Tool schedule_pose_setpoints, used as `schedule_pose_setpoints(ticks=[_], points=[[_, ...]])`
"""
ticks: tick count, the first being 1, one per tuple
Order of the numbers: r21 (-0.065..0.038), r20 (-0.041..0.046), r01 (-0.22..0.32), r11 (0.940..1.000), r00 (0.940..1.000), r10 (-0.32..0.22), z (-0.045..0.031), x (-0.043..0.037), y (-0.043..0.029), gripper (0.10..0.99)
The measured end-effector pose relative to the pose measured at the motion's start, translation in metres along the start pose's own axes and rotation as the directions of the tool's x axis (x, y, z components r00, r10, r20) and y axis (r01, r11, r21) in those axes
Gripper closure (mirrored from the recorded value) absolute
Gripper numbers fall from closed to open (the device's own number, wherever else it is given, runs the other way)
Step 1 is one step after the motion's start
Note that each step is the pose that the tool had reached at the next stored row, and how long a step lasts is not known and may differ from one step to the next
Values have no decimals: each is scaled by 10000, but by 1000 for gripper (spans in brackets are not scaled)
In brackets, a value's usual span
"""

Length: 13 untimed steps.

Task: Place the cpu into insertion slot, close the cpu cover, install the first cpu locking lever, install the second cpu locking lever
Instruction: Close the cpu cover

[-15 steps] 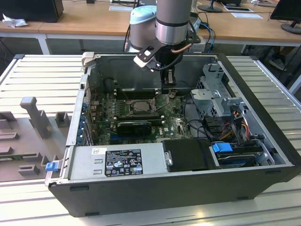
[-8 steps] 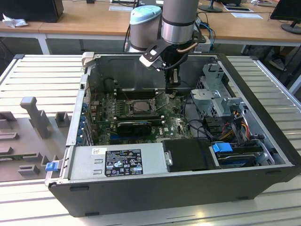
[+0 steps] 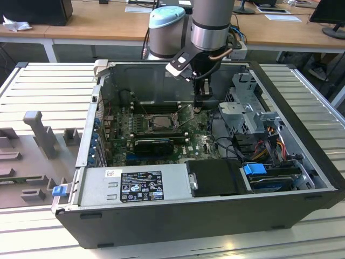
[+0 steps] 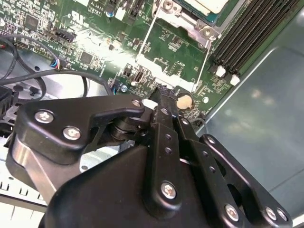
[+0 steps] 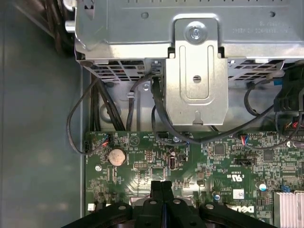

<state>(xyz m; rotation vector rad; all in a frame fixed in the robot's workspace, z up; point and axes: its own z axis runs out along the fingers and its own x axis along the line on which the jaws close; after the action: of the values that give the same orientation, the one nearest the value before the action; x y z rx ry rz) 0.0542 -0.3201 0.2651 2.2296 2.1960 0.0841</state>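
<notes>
In the exterior view the insertion slot (image 3: 160,122) sits mid-board inside the open computer case, with a grey square in its middle. The second wrist view shows a corner of it: the pale cpu (image 4: 209,4) lies inside, and the silver cpu cover (image 4: 190,26) stands open beside it. The cover's two thin side arms run from that corner toward the fingertips. My gripper (image 3: 198,107) (image 4: 163,91) (image 5: 161,186) is shut, tips pressed together just above the green board beside the slot. I see nothing between the fingers.
A coin battery (image 5: 117,156) (image 4: 184,100) lies close to the fingertips. A metal drive cage (image 5: 194,71) with black cables stands beyond the board edge. Long black memory slots (image 4: 247,33) flank the socket. The grey case wall (image 4: 266,118) and the power supply (image 3: 135,186) hem the board in.
</notes>
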Motion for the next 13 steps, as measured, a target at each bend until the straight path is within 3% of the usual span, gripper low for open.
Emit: schedule_pose_setpoints(ticks=[10,13], points=[[0,-1,0,10000,10000,0,47,-2,60,980],[3,-41,-2,10000,10000,2,66,-4,65,980]])
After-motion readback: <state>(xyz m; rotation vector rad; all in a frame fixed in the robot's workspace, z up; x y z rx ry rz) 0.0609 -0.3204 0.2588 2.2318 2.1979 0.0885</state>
